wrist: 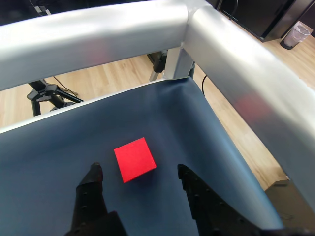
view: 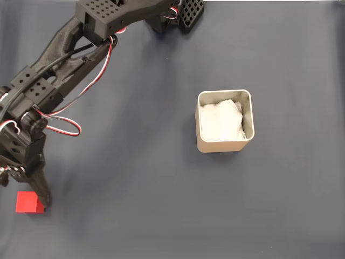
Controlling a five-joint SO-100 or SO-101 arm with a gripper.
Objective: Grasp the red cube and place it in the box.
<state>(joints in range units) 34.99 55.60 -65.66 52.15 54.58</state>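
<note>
The pincer [wrist: 138, 172] is seen in the wrist view with its two black fingers spread wide, nothing being held between them. The red cube [wrist: 135, 159] is found on the dark blue worktop [wrist: 59, 147] just ahead of the fingertips, roughly centred across the gap but lying beyond it rather than between the fingers; whether either finger touches it cannot be told, though a clear strip of worktop is seen on each side. One corner of the cube is turned toward the pincer, so its faces sit at an angle to the fingers. In the fixed view the pincer [view: 38, 197] is lowered at the lower left of the worktop [view: 161, 205], and the red cube [view: 28, 202] is seen just beside the tip of the visible black finger [view: 42, 195], on its left; contact cannot be judged here. The black arm [view: 59, 70] is stretched from the top of that view down to the pincer, with red, white and black wires [view: 67, 127] looped beside it. The box [view: 223, 121], beige with rounded corners and white padding [view: 221, 121] inside, is placed well apart from the pincer, far to its right in the fixed view. In the wrist view a silver metal frame [wrist: 231, 64] and a wooden floor [wrist: 113, 78] are seen beyond the worktop edge.
</note>
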